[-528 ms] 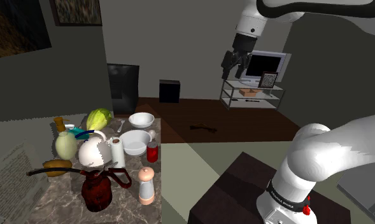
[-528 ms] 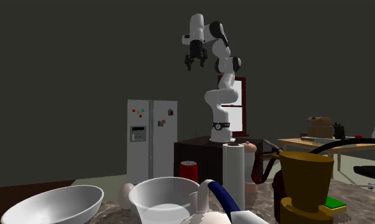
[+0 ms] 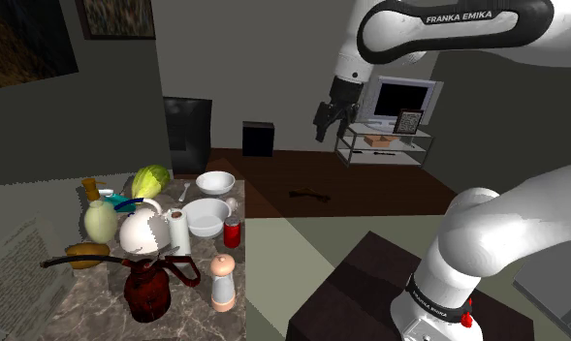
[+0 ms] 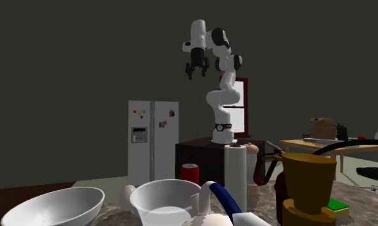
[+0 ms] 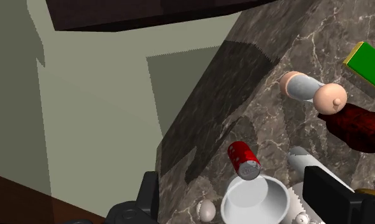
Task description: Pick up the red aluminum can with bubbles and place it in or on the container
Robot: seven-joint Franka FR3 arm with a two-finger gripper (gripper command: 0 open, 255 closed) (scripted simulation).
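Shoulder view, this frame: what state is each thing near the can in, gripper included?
gripper: open, empty, high in the air.
red can: upright on the marble counter, unheld.
white bowl beside it: upright, empty.
paper towel roll: upright.
grinder: upright.

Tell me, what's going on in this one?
A white robot arm holds its pincer high in the air, open and empty, up beside the cluttered table. The red can stands upright on the table next to a white bowl, untouched. Nothing has been picked up yet.
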